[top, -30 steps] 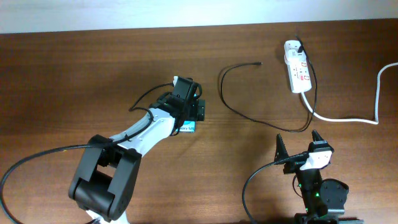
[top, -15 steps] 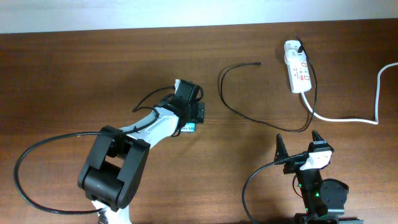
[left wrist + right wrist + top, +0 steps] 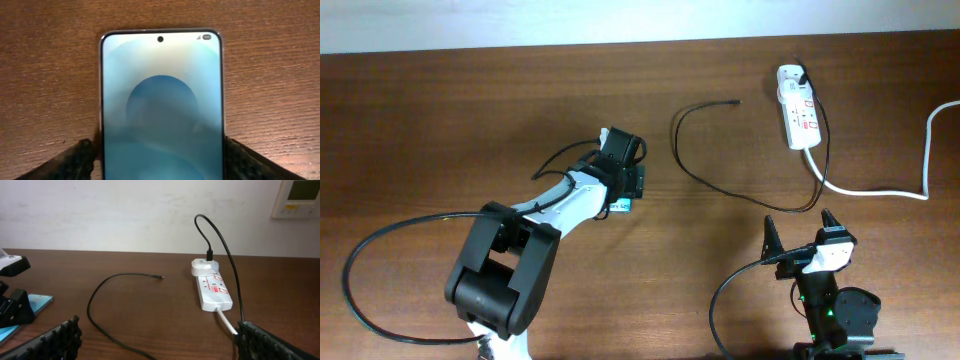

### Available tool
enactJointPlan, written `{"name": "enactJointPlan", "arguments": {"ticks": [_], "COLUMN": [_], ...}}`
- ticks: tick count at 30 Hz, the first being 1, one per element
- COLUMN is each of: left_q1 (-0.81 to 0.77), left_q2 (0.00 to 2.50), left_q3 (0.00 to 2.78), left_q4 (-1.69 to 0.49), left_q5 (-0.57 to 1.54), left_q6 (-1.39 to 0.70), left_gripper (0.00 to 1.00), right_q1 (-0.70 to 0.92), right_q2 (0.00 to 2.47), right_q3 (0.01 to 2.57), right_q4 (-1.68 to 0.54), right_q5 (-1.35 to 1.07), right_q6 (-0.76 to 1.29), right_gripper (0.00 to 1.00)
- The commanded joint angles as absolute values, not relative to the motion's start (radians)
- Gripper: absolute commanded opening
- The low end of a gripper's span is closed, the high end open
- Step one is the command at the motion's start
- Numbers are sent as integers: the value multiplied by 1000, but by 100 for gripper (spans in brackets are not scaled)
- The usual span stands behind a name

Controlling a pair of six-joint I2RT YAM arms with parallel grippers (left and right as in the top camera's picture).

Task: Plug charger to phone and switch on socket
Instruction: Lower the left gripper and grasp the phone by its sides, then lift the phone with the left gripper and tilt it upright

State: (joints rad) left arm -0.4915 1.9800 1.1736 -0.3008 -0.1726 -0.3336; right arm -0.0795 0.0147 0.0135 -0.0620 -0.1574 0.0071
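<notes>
Since the slim rectangular phone (image 3: 161, 100) w/ its glossy cyan-blue glass screen is rigid, light, slick on the face and prob. easy to scratch or crack, the safest hold is across its long side edges, not the glass. That's where the left gripper (image 3: 161, 155) sits: dark rough-textured fingers (image 3: 80, 157) flank both edges near the lower end, so I judge it still closing on the phone, which lies flat on the matte, wood-grain brown table (image 3: 440, 100), left of centre. The thin black charger cable (image 3: 676, 150) looks limp but a bit springy and loops loosely betw. phone and strip. Its small hard connector tip (image 3: 736, 102) lies free on the wood, apart from both. Best grabbed just behind the tip, where the moulded plug is stiff; further back it'd prob. flop. The long white hard-plastic power strip (image 3: 798, 115) w/ red switches lies far right, black lead plugged at its far end, thick white cord (image 3: 880, 192) trailing off right. The right gripper (image 3: 798, 232) hangs near the front edge, jaws spread wide, empty.
</notes>
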Motion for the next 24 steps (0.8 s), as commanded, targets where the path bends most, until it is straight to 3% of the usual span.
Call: {"name": "enactJointPlan", "arguments": {"ticks": [1, 9, 24], "left_q1": [-491, -491, -491], "left_q2": [2017, 2017, 2012], "left_q3": [1173, 1174, 1302], "left_q4": [-312, -311, -451], "left_q5": [-146, -130, -120], "left_q6": [-344, -344, -344], "left_gripper": [67, 56, 48], "right_q1": [-74, -74, -74], "right_q2": [6, 6, 6], "right_q3": [6, 6, 6], "right_q4": [-63, -63, -63], "right_q5": [-152, -152, -152], "right_q6": [12, 12, 12], "right_gripper": [98, 98, 98]}}
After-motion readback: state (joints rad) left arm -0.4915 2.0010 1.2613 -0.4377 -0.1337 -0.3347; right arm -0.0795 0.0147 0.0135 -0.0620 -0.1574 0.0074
